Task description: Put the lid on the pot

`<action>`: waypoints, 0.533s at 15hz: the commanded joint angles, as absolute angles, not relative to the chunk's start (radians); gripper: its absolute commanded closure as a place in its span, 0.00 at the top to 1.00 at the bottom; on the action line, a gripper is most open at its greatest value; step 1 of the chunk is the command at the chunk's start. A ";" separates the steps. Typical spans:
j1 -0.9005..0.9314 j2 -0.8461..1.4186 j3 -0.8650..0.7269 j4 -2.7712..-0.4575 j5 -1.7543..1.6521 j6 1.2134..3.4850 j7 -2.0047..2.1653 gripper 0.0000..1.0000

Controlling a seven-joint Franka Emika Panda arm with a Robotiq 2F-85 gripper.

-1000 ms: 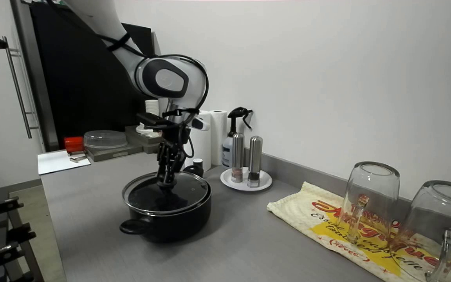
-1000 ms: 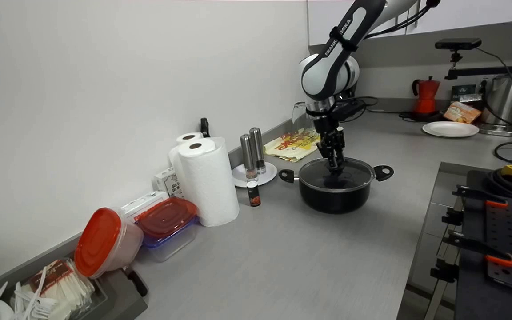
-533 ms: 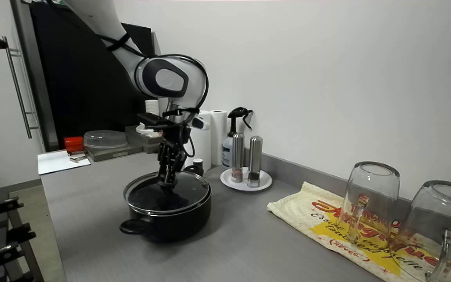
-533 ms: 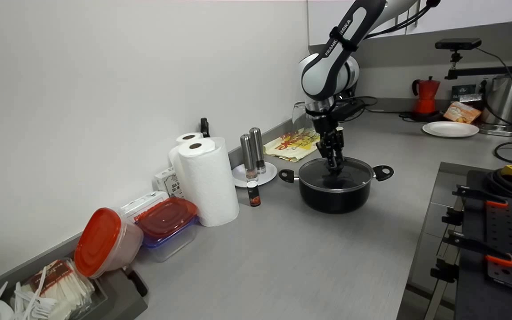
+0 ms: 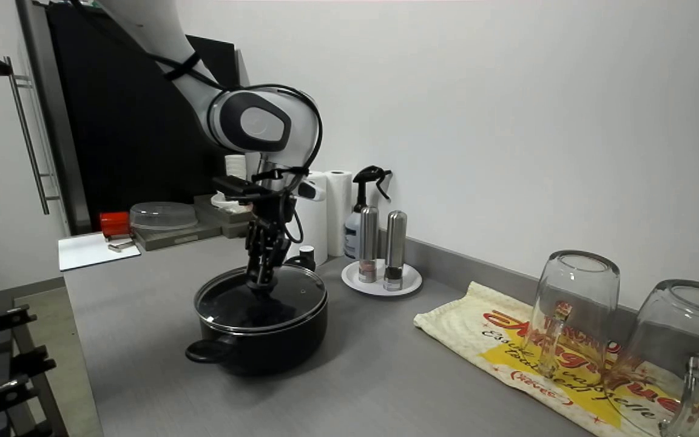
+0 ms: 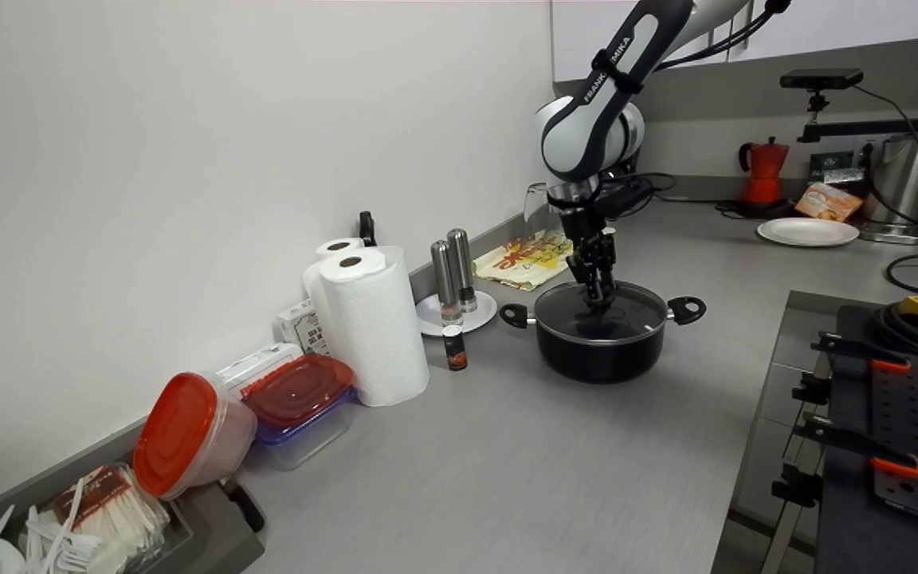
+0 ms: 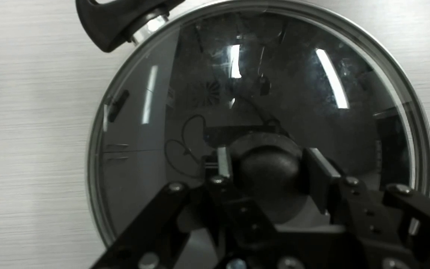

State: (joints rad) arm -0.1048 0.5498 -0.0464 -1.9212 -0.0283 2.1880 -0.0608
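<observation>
Lid [image 5: 290,300], one — slid slightly toward three o'clock in an exterior view, now nearly centred over pot [image 5: 280,351]; fingers [image 7: 224,164] pinching its knob [image 7: 271,168] — seating likely almost done.

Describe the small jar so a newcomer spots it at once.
On the grey counter, find the paper rolls by the wall. Just right of them in an exterior view, in front of the white plate with two steel mills, stands the small jar. Unlike the mills, it is off the plate, short, dark and white-capped.
</observation>
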 commanded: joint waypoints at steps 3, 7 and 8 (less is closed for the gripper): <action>-0.088 0.526 -0.061 -1.944 -0.061 2.195 -0.055 0.25; -0.081 0.526 -0.070 -1.947 -0.086 2.212 -0.043 0.25; -0.081 0.526 -0.069 -1.948 -0.089 2.214 -0.043 0.25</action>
